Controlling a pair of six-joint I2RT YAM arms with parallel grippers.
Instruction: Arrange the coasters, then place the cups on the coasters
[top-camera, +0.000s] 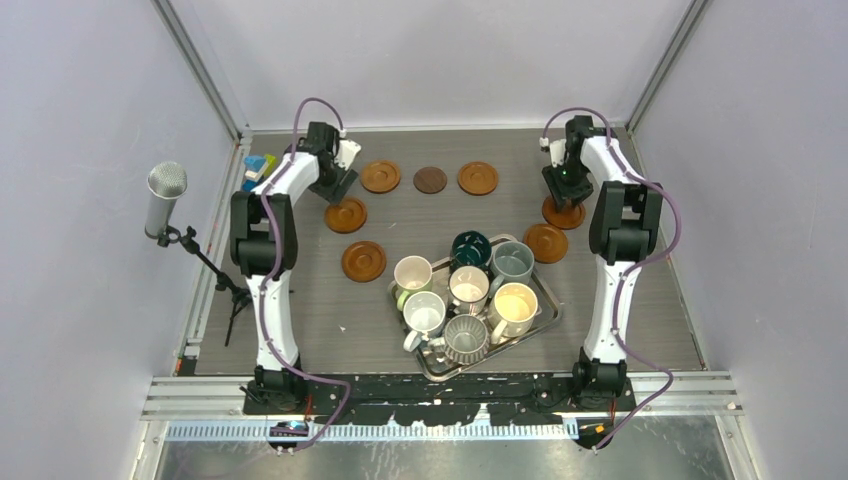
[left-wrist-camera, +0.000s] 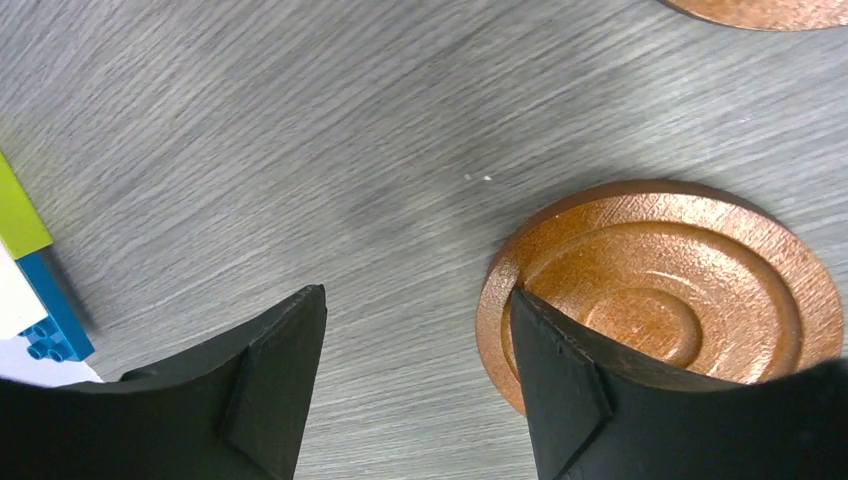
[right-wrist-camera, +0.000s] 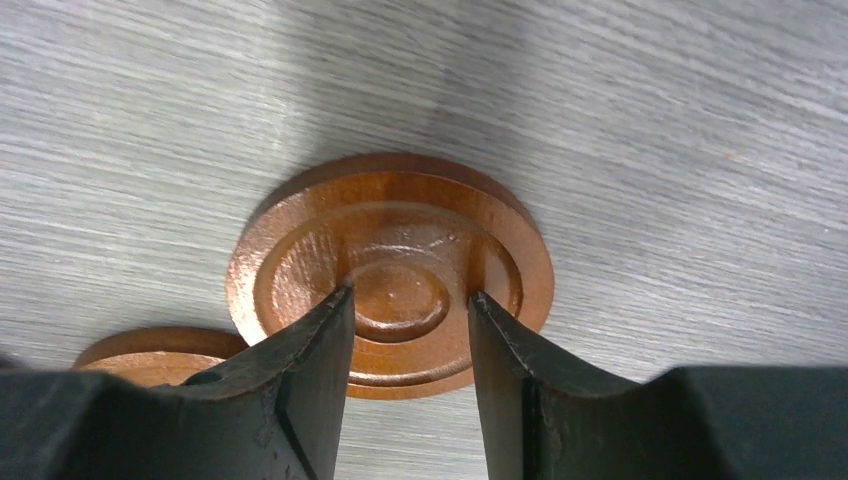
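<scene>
Several orange-brown coasters and one dark brown coaster (top-camera: 430, 179) lie on the grey table. Several cups, among them a dark teal one (top-camera: 470, 245) and a ribbed grey one (top-camera: 465, 338), stand packed in the steel tray (top-camera: 545, 318). My left gripper (top-camera: 335, 186) (left-wrist-camera: 415, 300) is open at a coaster (top-camera: 345, 215) (left-wrist-camera: 690, 270). One of its fingers (left-wrist-camera: 560, 370) rests just inside that coaster's rim and the other is on bare table. My right gripper (top-camera: 563, 186) (right-wrist-camera: 410, 293) is open low over another coaster (top-camera: 563, 212) (right-wrist-camera: 390, 230), its fingertips either side of the raised centre.
A microphone on a stand (top-camera: 165, 198) is at the left wall. Coloured toy blocks (top-camera: 258, 167) (left-wrist-camera: 30, 290) lie at the far left, close to my left gripper. A further coaster (right-wrist-camera: 150, 352) lies just beside the one under my right gripper.
</scene>
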